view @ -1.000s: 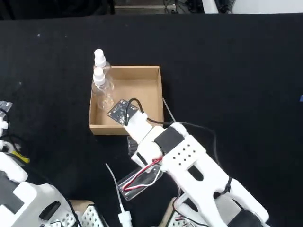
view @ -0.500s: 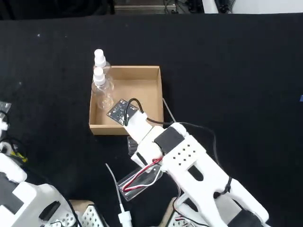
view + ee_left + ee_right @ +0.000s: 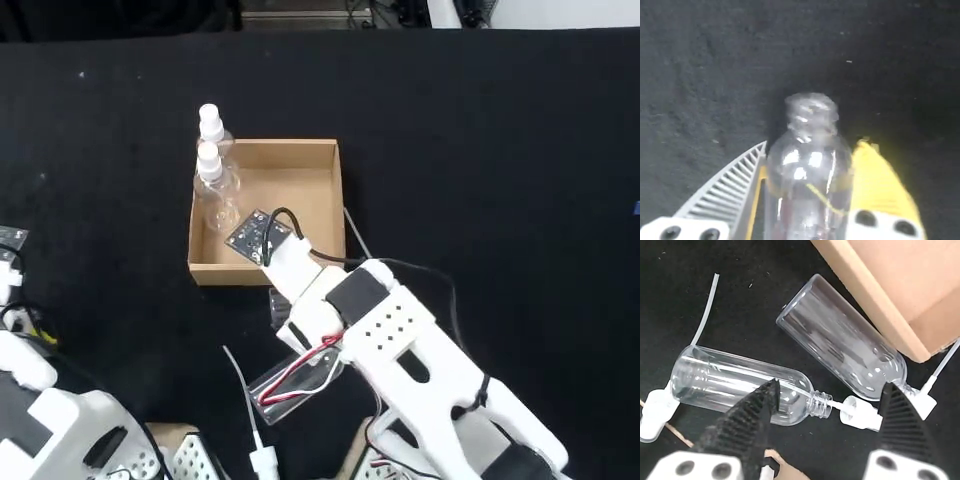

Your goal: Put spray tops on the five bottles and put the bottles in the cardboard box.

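Note:
My left gripper [image 3: 815, 145] is closing on a clear, capless bottle [image 3: 807, 165], between its white ribbed finger and its yellow finger above the black table. My right gripper [image 3: 831, 387] hangs open over two clear bottles lying in front of the cardboard box [image 3: 890, 295]. One bottle [image 3: 735, 385] has a bare neck, and a white spray top [image 3: 860, 412] lies just off that neck. The other bottle [image 3: 840, 347] lies against the box corner. Two capped bottles [image 3: 212, 190] stand at the left wall of the box [image 3: 300, 160].
Another spray top [image 3: 262, 462] with a long tube lies near the table's front edge, beside the lying bottle [image 3: 295, 378]. The right arm [image 3: 400, 350] reaches over the box's front wall. The left arm [image 3: 40, 400] sits at the front left corner.
The left arm's wrist at the left edge has shifted slightly toward the front. The right arm and the bottles have not moved.

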Tool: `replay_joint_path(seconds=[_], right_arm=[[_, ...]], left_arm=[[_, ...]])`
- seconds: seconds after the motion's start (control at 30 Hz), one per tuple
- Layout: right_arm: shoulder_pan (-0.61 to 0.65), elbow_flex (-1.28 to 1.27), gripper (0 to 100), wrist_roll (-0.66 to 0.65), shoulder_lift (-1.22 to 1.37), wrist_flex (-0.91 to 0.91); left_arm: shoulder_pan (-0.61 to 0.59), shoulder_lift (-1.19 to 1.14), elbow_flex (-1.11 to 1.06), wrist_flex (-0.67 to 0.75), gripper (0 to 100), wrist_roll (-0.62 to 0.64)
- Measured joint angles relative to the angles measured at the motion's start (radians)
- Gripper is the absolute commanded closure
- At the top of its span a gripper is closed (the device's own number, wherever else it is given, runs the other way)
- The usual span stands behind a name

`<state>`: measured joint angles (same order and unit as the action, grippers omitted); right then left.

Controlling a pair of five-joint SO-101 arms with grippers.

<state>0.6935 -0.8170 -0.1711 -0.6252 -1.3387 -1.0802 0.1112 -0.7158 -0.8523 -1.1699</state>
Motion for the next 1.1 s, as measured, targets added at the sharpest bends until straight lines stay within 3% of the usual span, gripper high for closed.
replay_joint_path(seconds=[0.1,0.27,0.5,0.67,0.83,1.1], right_arm=[[0.000,0.000,70.5,-0.002,0.000,0.000],[0.000,0.000,70.7,-0.002,0.000,0.000],[0.009,-0.051,71.7,-0.077,0.000,0.000],[0.098,-0.051,81.0,-0.109,0.000,0.000],[0.256,-0.043,81.5,-0.011,0.002,0.051],[0.402,0.143,81.5,0.106,0.287,0.120]], left_arm=[[0.002,0.000,0.026,-0.087,94,0.000],[0.031,-0.002,0.126,-0.284,97,0.008],[0.138,-0.002,0.218,-0.459,97,0.201],[0.149,0.026,0.212,-0.414,97,0.328],[0.074,0.097,0.187,-0.310,97,0.434],[-0.034,0.009,0.249,-0.265,97,0.468]])
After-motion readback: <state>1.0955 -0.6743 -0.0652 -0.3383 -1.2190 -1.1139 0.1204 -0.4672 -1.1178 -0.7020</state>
